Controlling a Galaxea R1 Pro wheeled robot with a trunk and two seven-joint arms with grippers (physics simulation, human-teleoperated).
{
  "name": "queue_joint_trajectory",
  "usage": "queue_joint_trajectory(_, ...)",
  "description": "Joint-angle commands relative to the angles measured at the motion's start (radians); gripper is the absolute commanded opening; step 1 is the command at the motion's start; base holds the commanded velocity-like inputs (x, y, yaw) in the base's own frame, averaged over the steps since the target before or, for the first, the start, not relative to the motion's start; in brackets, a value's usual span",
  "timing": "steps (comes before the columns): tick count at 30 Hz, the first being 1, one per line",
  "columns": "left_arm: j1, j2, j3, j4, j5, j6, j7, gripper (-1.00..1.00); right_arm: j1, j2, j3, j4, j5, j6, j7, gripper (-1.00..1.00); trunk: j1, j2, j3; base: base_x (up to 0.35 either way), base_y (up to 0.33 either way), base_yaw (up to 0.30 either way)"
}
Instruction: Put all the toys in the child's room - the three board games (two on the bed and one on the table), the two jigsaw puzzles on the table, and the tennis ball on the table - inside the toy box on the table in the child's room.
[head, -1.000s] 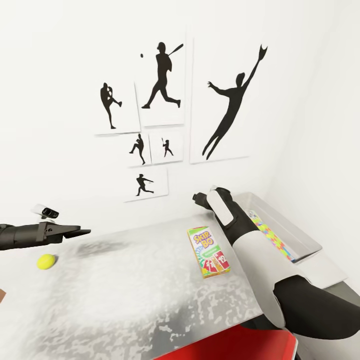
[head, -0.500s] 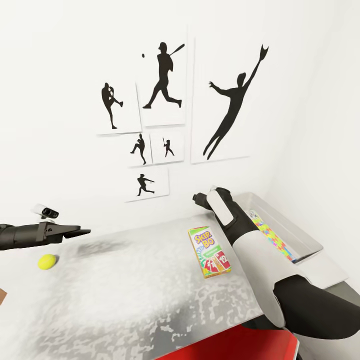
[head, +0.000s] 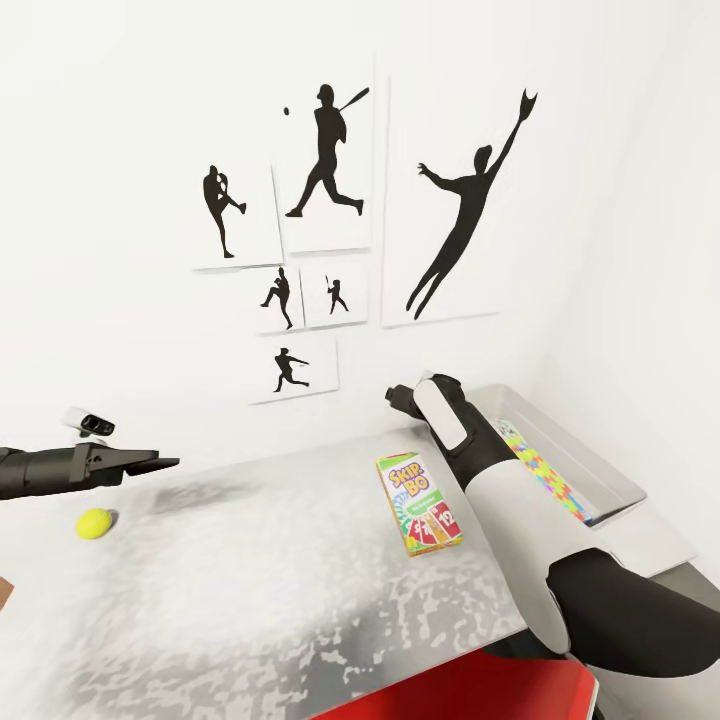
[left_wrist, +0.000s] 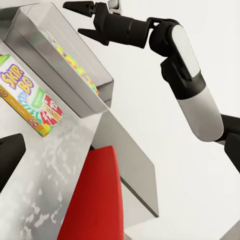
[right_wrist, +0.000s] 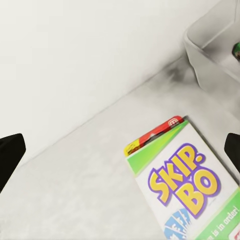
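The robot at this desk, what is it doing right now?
It is tidying toys into the toy box, where a jigsaw puzzle already lies. The right gripper hangs open above the SKIP-BO game, which lies flat on the table. The left gripper hovers above the tennis ball. Neither holds anything.

SKIP-BO board game (head: 420, 503) is laid flat, face up, on the grey-white table (head: 250, 580), near the toy box (head: 600, 478) but apart from it. A jigsaw puzzle (head: 545, 478) is seen flat inside the light grey toy box at the table's right end. The yellow-green tennis ball (head: 94, 523) is set on the table's left part, well apart from the box.
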Motion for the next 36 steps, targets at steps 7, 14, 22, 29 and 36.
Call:
queue_joint_trajectory(7, -0.001, 0.000, 0.014, 0.000, 0.001, 0.011, -0.005, 1.00, -0.006, 0.000, 0.001, -0.001, -0.007, 0.004, -0.008, 1.00, 0.001, -0.002, -0.009, 0.000, 0.000, 0.018)
queue_joint_trajectory(14, -0.001, -0.002, 0.016, 0.001, 0.001, 0.010, -0.005, 1.00, -0.051, 0.000, -0.001, 0.028, -0.009, 0.020, -0.010, 1.00, 0.001, -0.002, -0.019, 0.000, 0.000, 0.058)
queue_joint_trajectory(22, -0.001, -0.001, 0.016, 0.000, 0.002, 0.011, -0.005, 1.00, -0.102, 0.000, -0.003, 0.081, -0.012, 0.070, -0.019, 1.00, 0.001, -0.002, -0.031, 0.000, 0.000, 0.063)
queue_joint_trajectory(29, -0.001, -0.001, 0.016, 0.000, 0.002, 0.011, -0.005, 1.00, -0.109, 0.000, -0.007, 0.088, -0.015, 0.098, -0.021, 1.00, 0.001, -0.002, -0.041, 0.000, 0.000, 0.063)
queue_joint_trajectory(36, -0.001, -0.001, 0.016, 0.000, 0.002, 0.011, -0.005, 1.00, -0.110, 0.000, -0.009, 0.091, -0.017, 0.107, -0.022, 1.00, 0.001, -0.002, -0.052, 0.000, 0.000, 0.064)
